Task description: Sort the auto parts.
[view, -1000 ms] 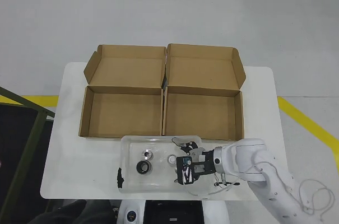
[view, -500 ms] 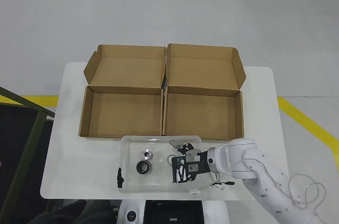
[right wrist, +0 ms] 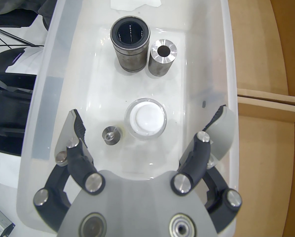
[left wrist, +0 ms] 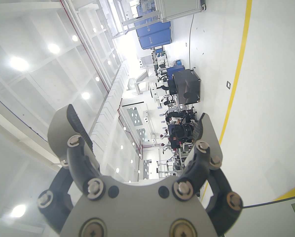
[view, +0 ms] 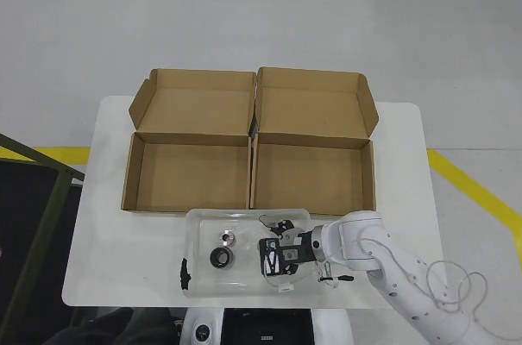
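- My right gripper [right wrist: 147,121] hangs above the bin [right wrist: 227,57], fingers spread wide, holding nothing.
- Below the spread fingers lie the cap [right wrist: 145,120], white in a clear rim, and the stud [right wrist: 110,135] just beside it. Neither is touched.
- Step in hand, in my judgement: lining up the first pick. Every part lies in the bin, so sorting has barely begun.
- Next move calls for choosing one of the two near parts, centring on it, lowering and closing. The stud is low and close to the cap, so a careless close could knock the cap.
- Farther along the bin the bearing [right wrist: 130,46] and the bushing [right wrist: 162,60] stand upright, side by side, touching or nearly so.
- Count of parts: four, namely one cap, one stud, one bearing and one bushing.
- Count of containers: one bin and two boxes [view: 187,177], open-lidded, side by side beyond the bin on the counter [view: 399,129].
- My left gripper [left wrist: 137,122] is spread, holds nothing and points out into the room.
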`<move>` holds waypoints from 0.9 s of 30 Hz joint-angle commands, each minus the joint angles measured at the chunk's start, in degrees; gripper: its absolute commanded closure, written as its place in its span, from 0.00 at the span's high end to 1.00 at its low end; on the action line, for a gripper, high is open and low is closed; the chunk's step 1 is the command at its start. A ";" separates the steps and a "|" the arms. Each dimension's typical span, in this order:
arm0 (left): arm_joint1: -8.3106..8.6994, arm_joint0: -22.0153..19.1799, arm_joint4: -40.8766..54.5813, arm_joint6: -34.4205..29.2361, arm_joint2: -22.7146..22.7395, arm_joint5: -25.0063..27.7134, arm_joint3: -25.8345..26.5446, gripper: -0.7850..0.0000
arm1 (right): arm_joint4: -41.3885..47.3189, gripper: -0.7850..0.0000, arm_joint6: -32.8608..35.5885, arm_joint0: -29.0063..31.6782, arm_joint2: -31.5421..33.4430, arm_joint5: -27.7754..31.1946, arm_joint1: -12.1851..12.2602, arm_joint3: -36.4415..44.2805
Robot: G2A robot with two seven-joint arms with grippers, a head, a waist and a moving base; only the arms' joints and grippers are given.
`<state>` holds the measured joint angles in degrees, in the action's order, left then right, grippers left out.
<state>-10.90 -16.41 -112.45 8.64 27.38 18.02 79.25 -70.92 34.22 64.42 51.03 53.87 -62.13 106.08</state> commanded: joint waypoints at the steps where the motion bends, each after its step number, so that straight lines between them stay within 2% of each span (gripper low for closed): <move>1: 0.00 0.00 0.00 0.00 0.00 0.00 0.00 1.00 | -0.14 0.98 -0.32 -0.33 -0.22 -0.31 -0.05 -0.63; 2: 0.00 0.00 0.00 0.00 0.00 0.00 0.00 1.00 | -0.25 0.95 -0.53 -0.51 -0.36 -0.45 -0.08 -0.91; 5: 0.00 0.00 0.00 0.00 0.00 0.00 0.00 1.00 | -0.57 0.75 -1.05 -0.89 -0.70 -0.88 -0.13 -1.66; 7: 0.00 0.00 0.00 0.00 0.00 0.00 0.00 1.00 | -0.89 0.52 -1.17 -1.09 -0.96 -0.97 -0.15 -1.91; 13: 0.00 0.00 0.00 0.00 0.00 0.00 0.00 1.00 | -0.97 0.38 -1.33 -1.53 -1.55 -0.84 -0.14 -2.42; 15: 0.00 0.00 0.00 0.00 0.00 0.00 0.00 1.00 | -0.85 0.27 -1.54 -1.63 -1.62 -0.75 -0.12 -2.41; 18: 0.00 0.00 0.00 0.00 0.00 0.00 0.00 1.00 | -0.72 0.01 -1.99 -1.66 -1.60 -0.77 -0.06 -2.23; 27: 0.00 0.00 0.00 0.00 0.00 0.00 0.00 1.00 | 0.74 0.00 -4.31 -1.61 -0.76 1.01 0.34 -0.62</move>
<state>-10.90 -16.41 -112.45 8.64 27.38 18.02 79.25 -70.36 30.17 62.80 50.13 54.66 -61.84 105.27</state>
